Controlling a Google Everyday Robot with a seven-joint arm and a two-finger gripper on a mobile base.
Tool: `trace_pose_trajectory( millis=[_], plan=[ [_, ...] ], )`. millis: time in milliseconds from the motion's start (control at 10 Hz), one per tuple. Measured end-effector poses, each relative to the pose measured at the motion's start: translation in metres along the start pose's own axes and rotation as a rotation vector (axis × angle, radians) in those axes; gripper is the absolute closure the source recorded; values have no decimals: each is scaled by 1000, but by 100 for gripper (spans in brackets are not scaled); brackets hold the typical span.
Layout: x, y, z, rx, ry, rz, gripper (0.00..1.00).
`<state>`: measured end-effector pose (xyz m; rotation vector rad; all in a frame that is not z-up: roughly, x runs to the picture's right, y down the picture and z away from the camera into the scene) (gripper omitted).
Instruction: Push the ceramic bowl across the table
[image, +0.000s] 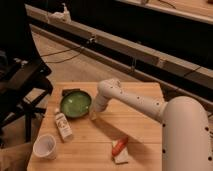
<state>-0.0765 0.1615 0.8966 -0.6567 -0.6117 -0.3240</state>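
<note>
— Reaching in from the right of the frame, the white arm (150, 105) bends down over the table (140, 135); where does its gripper (93, 114) sit?

— Left of centre, low over the wood, right at the right-hand edge of the ceramic bowl (75, 104). It looks to be touching the rim or just beside it; which of the two cannot be told.

— And the pincer, apart or together?

— That cannot be told; the tip shows only as a pale blur against the bowl's edge.

— Where is the bowl itself?

— On the left part of the tabletop, toward the far edge. It is green and glossy with a darker rim. A dark flat object (71, 92) lies just behind it, near the table's far-left corner.

— What else is on the table?

— A small bottle (63, 125) lies on its side just below the bowl. A white cup (45, 146) stands upright at the lower left corner. Lower centre, well apart from the bowl, an orange-red item (119, 146) rests on a pale piece.

— Anything off the table?

— A dark chair (22, 85) at the left edge of the frame.
</note>
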Motion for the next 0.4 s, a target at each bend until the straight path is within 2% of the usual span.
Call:
trace_pose_trajectory(
  millis=[400],
  plan=[
    [-6, -11, -6, 21, -2, -10, 98]
  ],
)
